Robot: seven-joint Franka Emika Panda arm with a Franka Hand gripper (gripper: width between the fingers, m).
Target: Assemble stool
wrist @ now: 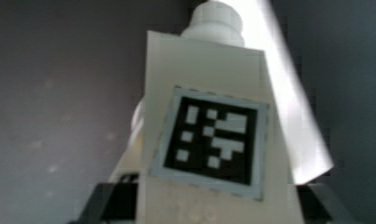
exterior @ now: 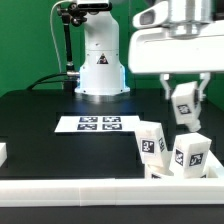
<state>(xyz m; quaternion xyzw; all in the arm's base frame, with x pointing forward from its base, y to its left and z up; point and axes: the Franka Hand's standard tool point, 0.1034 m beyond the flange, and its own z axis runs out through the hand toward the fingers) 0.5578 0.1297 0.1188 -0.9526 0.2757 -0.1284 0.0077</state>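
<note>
My gripper (exterior: pixel 185 110) is shut on a white stool leg (exterior: pixel 184 104) with a black-and-white tag and holds it in the air at the exterior view's right. In the wrist view the held leg (wrist: pixel 206 110) fills the frame, tag facing the camera, its round peg end pointing away; dark fingers (wrist: pixel 110 200) press its sides. Below it, two more tagged legs (exterior: pixel 152 145) (exterior: pixel 190 155) stand close together by the white rail, on what looks like the stool's seat. The seat itself is partly hidden behind the legs and rail.
The marker board (exterior: pixel 97 124) lies flat on the black table in the middle. A long white border rail (exterior: pixel 100 190) runs along the front edge. The arm's white base (exterior: pixel 100 65) stands at the back. A small white piece (exterior: pixel 3 153) sits at the left edge.
</note>
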